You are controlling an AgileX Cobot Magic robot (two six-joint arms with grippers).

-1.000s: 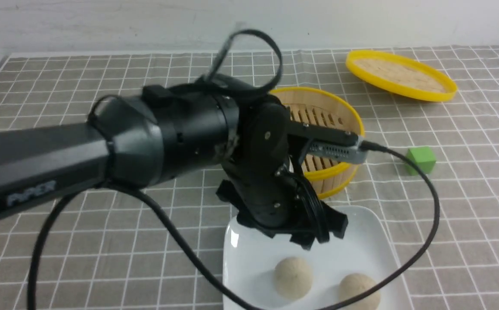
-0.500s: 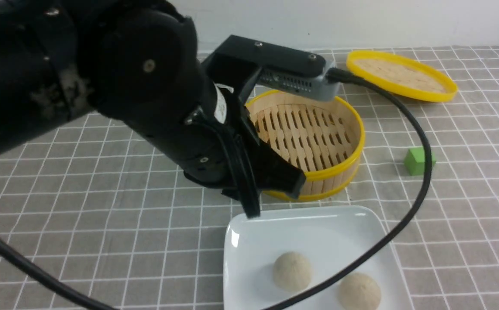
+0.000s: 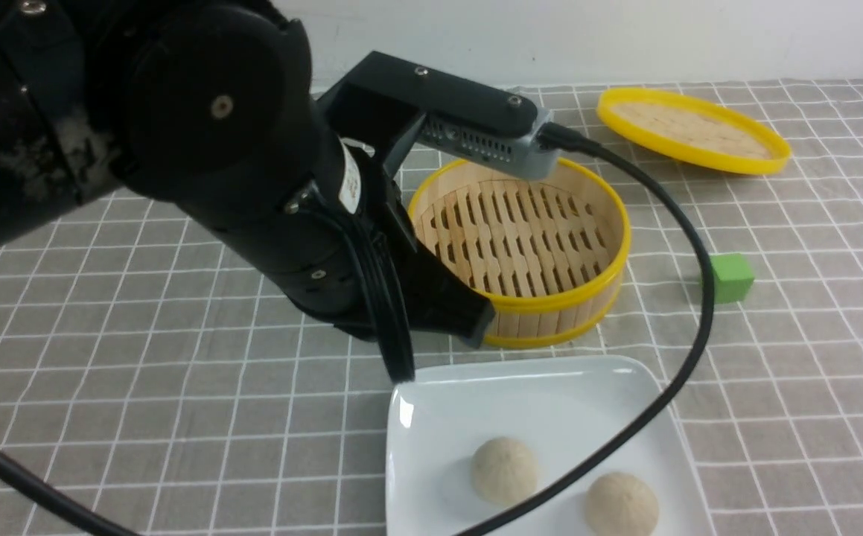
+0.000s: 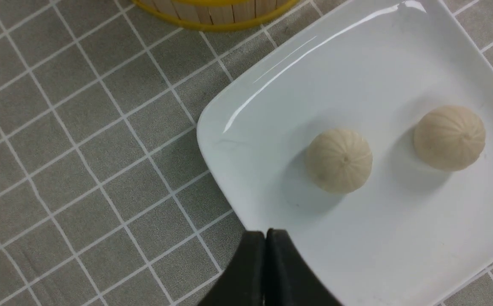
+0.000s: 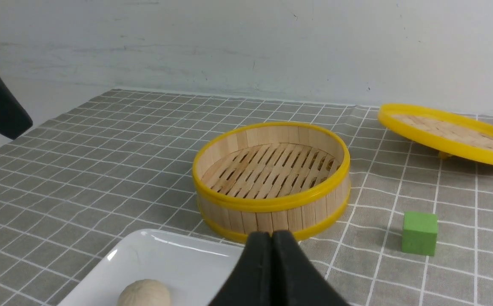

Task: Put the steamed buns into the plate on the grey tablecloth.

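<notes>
Two cream steamed buns [image 3: 504, 470] [image 3: 621, 505] lie side by side in the white plate [image 3: 476, 402] on the grey tablecloth [image 3: 141, 372], near the front edge. My left gripper [image 3: 478, 327] hangs shut and empty above the plate's far left corner, in front of the steamer. In the left wrist view its closed tips [image 4: 266, 233] stand over the plate's rim [image 4: 246, 106], apart from both buns [image 4: 339, 160] [image 4: 449, 138]. My right gripper [image 5: 272, 236] is shut and empty, facing the steamer, with one bun [image 5: 144, 293] low in its view.
An empty bamboo steamer [image 3: 520, 246] with a yellow rim stands just behind the plate. Its flat lid [image 3: 692, 130] lies at the far right. A green cube [image 3: 731, 277] sits to the right of the steamer. A black cable [image 3: 688, 350] loops across the plate.
My left arm has risen and pulled back to the left, off the plate. Its jaws have gone from open to shut. Both buns stay in the plate.
</notes>
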